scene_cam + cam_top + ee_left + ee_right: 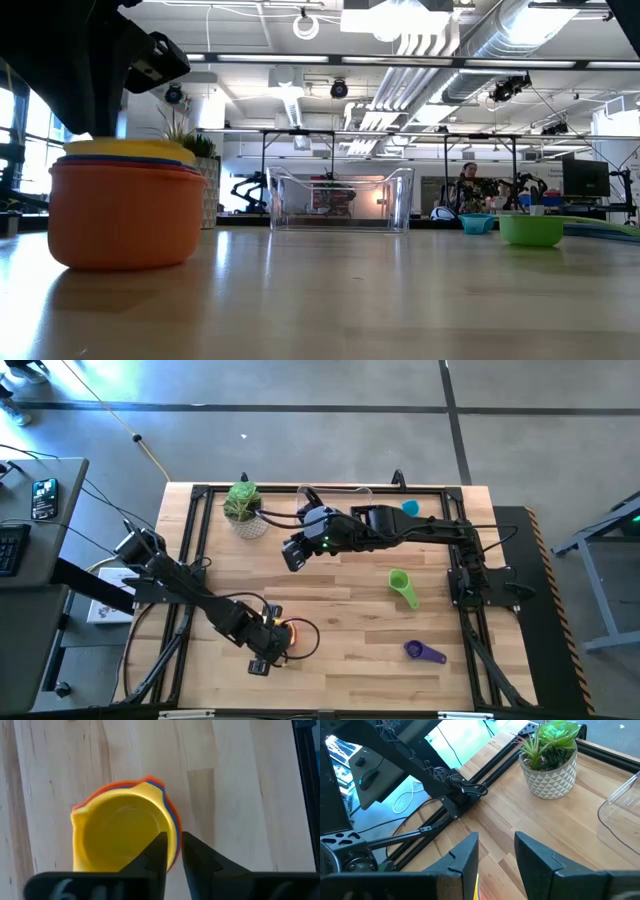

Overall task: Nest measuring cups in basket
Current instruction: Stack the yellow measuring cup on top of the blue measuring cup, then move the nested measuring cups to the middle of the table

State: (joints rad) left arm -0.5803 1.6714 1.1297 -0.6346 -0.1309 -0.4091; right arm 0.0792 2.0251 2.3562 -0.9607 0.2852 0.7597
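While the left gripper (173,851) stands narrowly parted over the yellow cup (122,836) nested in the orange cup (122,225), the right gripper (496,851) hovers open, empty, mid-table.

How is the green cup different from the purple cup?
The green cup looks bigger than the purple cup. The green cup lies nearer the table's middle; the purple cup lies nearer the front edge. Both are scoops with short handles, lying loose on the wooden table, not yet stacked.

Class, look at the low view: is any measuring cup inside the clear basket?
No. The clear basket holds no cup; the green cup sits on the table beside it.
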